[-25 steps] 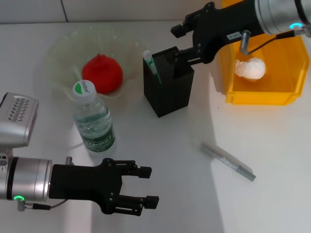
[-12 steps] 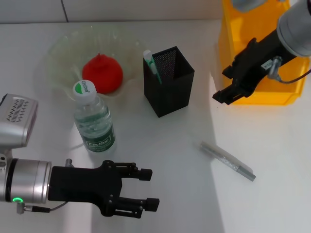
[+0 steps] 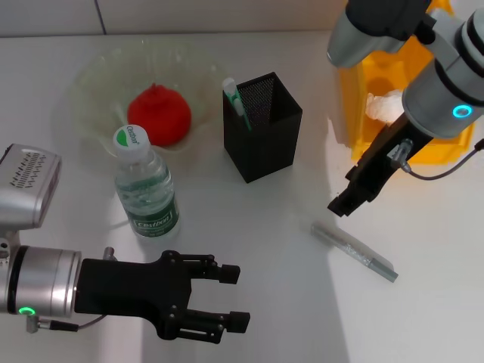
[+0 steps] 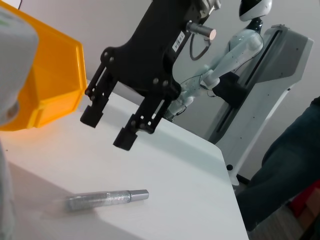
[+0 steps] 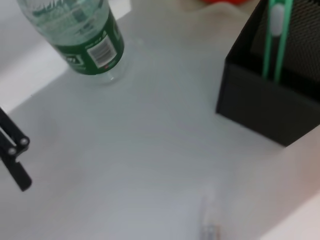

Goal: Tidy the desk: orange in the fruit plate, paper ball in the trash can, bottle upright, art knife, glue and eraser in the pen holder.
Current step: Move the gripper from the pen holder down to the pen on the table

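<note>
1. At the near left edge of the white desk (image 3: pixel 249 227), the left gripper (image 3: pixel 231 296) hovers on a silver arm, its matte black fingers spread apart and holding nothing.
2. Just beyond it a clear ribbed plastic bottle (image 3: pixel 146 189) stands upright, with a green and white cap printed "C'estbon" and a green label carrying the same name.
3. Farther left-back, a round red-orange orange (image 3: pixel 159 113) sits in the translucent, wavy-rimmed fruit plate (image 3: pixel 91 83).
4. Toward the middle stands a square black mesh pen holder (image 3: pixel 265 140), a green and white stick poking out of its left corner.
5. Right of centre and nearer, a slim silvery art knife (image 3: pixel 353 250) lies flat on the desk, long axis running from far left to near right.
6. Just above its far-left end hangs the right gripper (image 3: pixel 344 198), black fingers parted and empty, pointing down toward the desk.
7. At the far right, a yellow plastic trash can (image 3: pixel 423 147) holds a crumpled white paper ball (image 3: pixel 384 104).
</note>
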Tool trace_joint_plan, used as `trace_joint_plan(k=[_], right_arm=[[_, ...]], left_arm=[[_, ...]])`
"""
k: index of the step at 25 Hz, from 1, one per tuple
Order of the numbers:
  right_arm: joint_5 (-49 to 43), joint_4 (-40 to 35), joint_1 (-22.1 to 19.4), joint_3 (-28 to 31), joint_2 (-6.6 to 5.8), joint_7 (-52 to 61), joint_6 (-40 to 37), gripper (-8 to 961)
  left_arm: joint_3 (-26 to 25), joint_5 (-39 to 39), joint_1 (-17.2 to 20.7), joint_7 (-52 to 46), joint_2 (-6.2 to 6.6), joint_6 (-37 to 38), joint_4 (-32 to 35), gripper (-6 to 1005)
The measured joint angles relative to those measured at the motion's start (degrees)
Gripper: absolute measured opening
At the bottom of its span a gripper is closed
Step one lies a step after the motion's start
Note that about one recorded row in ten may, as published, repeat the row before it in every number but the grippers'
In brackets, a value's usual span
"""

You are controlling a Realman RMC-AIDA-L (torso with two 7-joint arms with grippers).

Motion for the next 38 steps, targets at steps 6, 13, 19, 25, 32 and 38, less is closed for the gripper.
trace_joint_plan(k=[6,13,19,25,32,38], right_arm=[[1.6,3.8,0.3,-1.4,0.09,1.7,0.7,599],[1.8,8.0,0.3,-6.0,0.17,5.8,4.0,598],[1.7,9.2,0.6,-10.1,0.19,8.6,6.0,596],[1.5,10.7,0.8,-11.6,0.18,10.0,7.7,594],[1.5,12.9,0.5,-13.1,0.18,11.2,10.0,592],[1.2,13.1,0.8,-15.7,0.18,12.1,10.5,591]], left_arm=[[0.0,0.1,0.0,0.4,0.03,0.0,0.1,773],[1.3,0.2,0.0,0.6,0.06,0.0,0.3,773],[1.5,0.2,0.0,0.7,0.05,-0.1,0.4,773],[2.0,0.2,0.0,1.4,0.05,0.0,0.4,773],[2.7,0.2,0.0,1.6,0.05,-0.7,0.4,773],[2.8,0.2,0.0,1.7,-0.02,-0.8,0.4,773]])
